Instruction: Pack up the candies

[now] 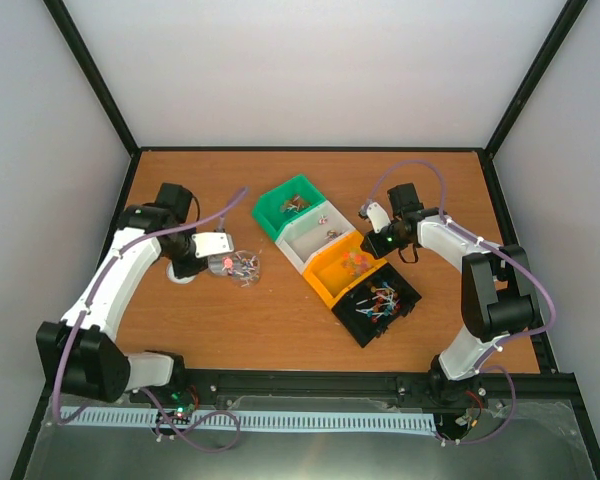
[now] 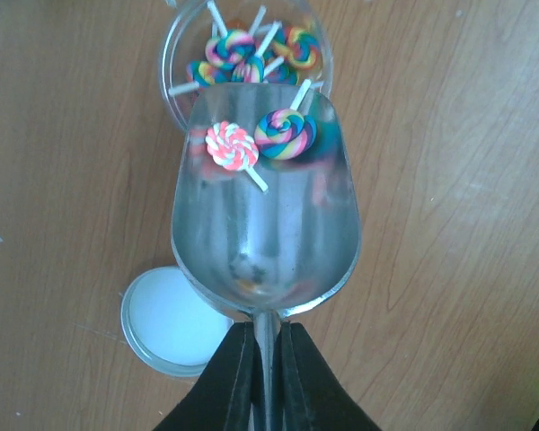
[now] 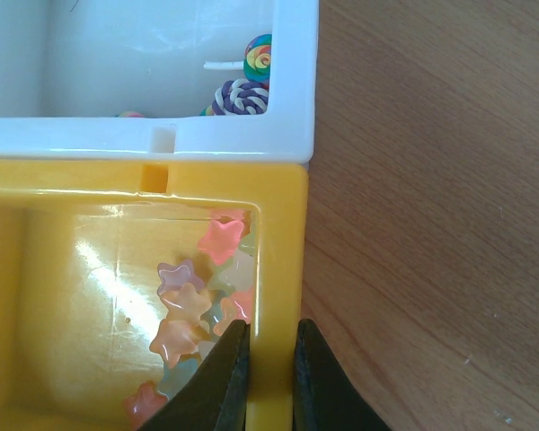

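Observation:
My left gripper (image 2: 268, 328) is shut on the thin handle of a metal scoop (image 2: 265, 233). Two swirl lollipop candies (image 2: 232, 145) lie in the scoop's front end. The scoop's tip rests over the mouth of the small clear round jar (image 2: 172, 63), which holds more lollipop candies (image 2: 242, 49). In the top view the left gripper (image 1: 212, 247) and jar (image 1: 245, 268) sit left of centre. My right gripper (image 3: 271, 337) is shut on the right wall of the yellow bin (image 3: 283, 242), which holds star-shaped candies (image 3: 193, 301).
The jar's white lid (image 2: 166, 319) lies on the table beside the scoop. Green (image 1: 292, 208), white (image 1: 315, 232), orange-yellow (image 1: 330, 285) and black (image 1: 405, 295) bins stand in a diagonal row. The white bin (image 3: 242, 135) holds a few lollipops (image 3: 242, 94).

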`<state>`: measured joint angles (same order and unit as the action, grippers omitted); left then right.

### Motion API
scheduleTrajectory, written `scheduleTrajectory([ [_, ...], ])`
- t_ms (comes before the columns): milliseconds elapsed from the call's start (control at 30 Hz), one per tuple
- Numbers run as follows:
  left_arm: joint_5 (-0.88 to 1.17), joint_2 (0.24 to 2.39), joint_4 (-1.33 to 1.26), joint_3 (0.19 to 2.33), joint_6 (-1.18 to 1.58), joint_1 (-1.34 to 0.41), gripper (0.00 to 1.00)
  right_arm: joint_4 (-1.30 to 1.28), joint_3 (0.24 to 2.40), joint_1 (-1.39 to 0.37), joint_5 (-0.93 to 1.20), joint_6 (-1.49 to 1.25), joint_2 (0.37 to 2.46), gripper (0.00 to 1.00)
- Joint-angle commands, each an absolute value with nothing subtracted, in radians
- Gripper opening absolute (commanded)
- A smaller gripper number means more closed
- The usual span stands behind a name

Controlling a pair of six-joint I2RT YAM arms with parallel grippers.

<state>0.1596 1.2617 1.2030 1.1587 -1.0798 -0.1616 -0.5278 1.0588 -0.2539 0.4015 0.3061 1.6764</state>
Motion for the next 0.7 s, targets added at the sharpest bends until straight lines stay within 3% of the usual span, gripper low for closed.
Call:
scheduleTrajectory([
  [0,0.069,1.316,1.223,1.215,-1.026,-0.186,0.01,-0.565,1.039,-0.263,0.428,0.326,1.698,0.03],
  [667,-0.127,1.297,1.249,1.292,-1.044,-0.291,0.01,-0.545,1.028,-0.263,0.426,0.309,1.683,0.03],
])
